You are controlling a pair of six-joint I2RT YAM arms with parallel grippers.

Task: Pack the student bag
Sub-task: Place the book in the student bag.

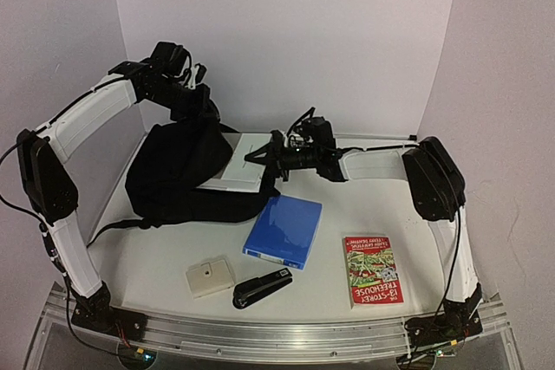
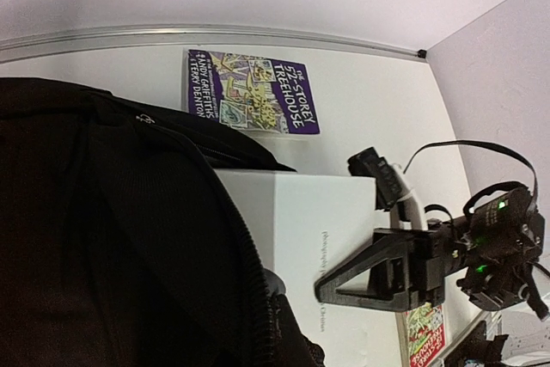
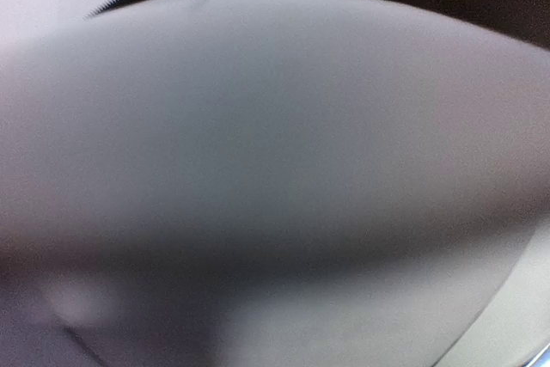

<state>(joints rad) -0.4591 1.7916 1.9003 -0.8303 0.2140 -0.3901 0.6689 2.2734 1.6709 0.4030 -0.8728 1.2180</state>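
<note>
Far left: bag (image 1: 178, 171), mouth facing right. Left gripper (image 1: 198, 108) pinched shut on its upper rim. Right gripper (image 1: 260, 159) narrow, clamping white book (image 1: 241, 155), whose left edge lies under the flap. Risks: book corner snags the zipper edge; rim slips free and the mouth collapses.

The black soft fabric backpack (image 1: 178, 171) is plain black, straps included. The flat white rectangular book (image 1: 243, 160) is white with faint grey lettering. The blue rectangular folder (image 1: 284, 231) is solid blue with a white edge. The red paperback book (image 1: 371, 269) has a green cartoon picture and pale lettering. The purple paperback book (image 2: 253, 92) carries pale cartoon drawings and white lettering. The small beige square box (image 1: 210, 276) has a small dark mark on top. The black oblong stapler (image 1: 262, 288) is all black. The smooth bench (image 1: 373, 205) is white.
</note>
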